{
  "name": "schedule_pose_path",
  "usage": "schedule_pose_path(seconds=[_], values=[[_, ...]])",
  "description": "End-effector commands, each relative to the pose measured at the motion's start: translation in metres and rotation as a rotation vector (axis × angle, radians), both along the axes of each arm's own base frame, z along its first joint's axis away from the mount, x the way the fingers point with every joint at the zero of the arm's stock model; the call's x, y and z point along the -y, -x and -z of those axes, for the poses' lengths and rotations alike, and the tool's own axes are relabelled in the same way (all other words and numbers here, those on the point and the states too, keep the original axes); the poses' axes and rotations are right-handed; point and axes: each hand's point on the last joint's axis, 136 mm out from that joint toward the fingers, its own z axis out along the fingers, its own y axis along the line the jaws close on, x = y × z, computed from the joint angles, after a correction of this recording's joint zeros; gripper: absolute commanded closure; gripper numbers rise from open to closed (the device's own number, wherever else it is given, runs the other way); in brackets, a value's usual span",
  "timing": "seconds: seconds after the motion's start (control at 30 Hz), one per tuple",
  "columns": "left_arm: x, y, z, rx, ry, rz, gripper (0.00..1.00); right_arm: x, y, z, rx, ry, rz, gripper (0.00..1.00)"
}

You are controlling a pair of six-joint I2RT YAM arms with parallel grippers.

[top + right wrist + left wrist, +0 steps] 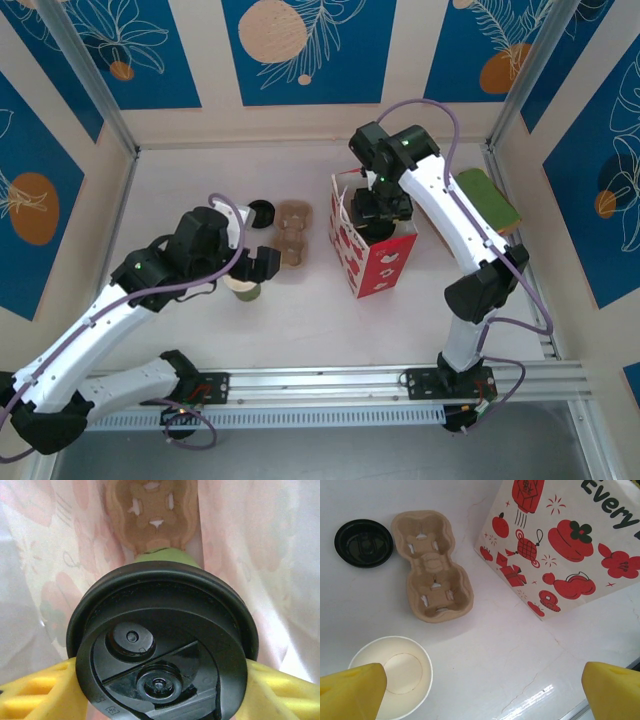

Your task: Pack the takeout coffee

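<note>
Clamping the takeout coffee (162,645), right tool (162,690) sits inside the bag (375,262); left tool (480,690) gapes empty

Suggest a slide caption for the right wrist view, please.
Right gripper holds the lidded takeout coffee in its jaws inside the printed bag, a pulp carrier beyond.

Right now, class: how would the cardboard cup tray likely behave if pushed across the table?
Probably light: the cup tray looks like thin moulded pulp with cut-outs. Lying flat and wide, it should slide rather than tip. Squeezed hard, it might crumple.
</note>
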Motion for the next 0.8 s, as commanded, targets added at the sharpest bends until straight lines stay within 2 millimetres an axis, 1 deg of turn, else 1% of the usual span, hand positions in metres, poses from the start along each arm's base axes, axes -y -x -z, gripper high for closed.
schedule_pose_path(seconds=[0.0, 0.2, 0.33, 0.67, 0.77], values=[[0.002, -0.005, -0.005, 0.025, 0.003, 0.004, 0.00, 0.001, 0.020, -0.002, -0.042, -0.012, 0.006, 0.35], [0.005, -0.009, -0.002, 0.020, -0.004, 0.014, 0.00, 0.000, 0.032, -0.002, -0.050, -0.014, 0.012, 0.35], [0.008, -0.010, 0.000, 0.012, -0.003, 0.020, 0.00, 0.003, 0.042, 0.002, -0.064, 0.000, 0.026, 0.35], [0.013, -0.015, 0.002, 0.012, -0.003, 0.030, 0.00, 0.007, 0.070, 0.001, -0.078, -0.010, 0.061, 0.35], [0.014, -0.016, 0.002, 0.012, -0.001, 0.031, 0.00, 0.008, 0.072, 0.002, -0.075, -0.006, 0.062, 0.35]])
